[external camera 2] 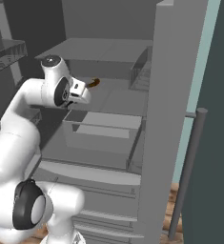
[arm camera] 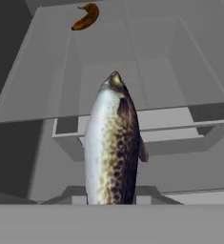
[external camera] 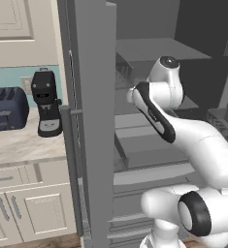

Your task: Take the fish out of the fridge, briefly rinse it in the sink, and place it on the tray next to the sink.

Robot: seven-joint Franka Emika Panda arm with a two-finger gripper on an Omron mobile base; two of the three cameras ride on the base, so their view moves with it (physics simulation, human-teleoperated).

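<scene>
Fridge door open, arm reaching inside. Fish held in narrow jaws, raised above shelf drawer, pointed end toward 12 o'clock in hand view. Extraction under way. Judged remaining: withdraw from fridge, rinse, place on tray.

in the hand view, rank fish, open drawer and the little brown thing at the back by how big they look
1. Open drawer: spans most of the picture's width.
2. Fish: tall in the picture, but it sits right at the camera, so its true size against the drawer is unsure.
3. Brown thing: smallest, though farthest away.
</scene>
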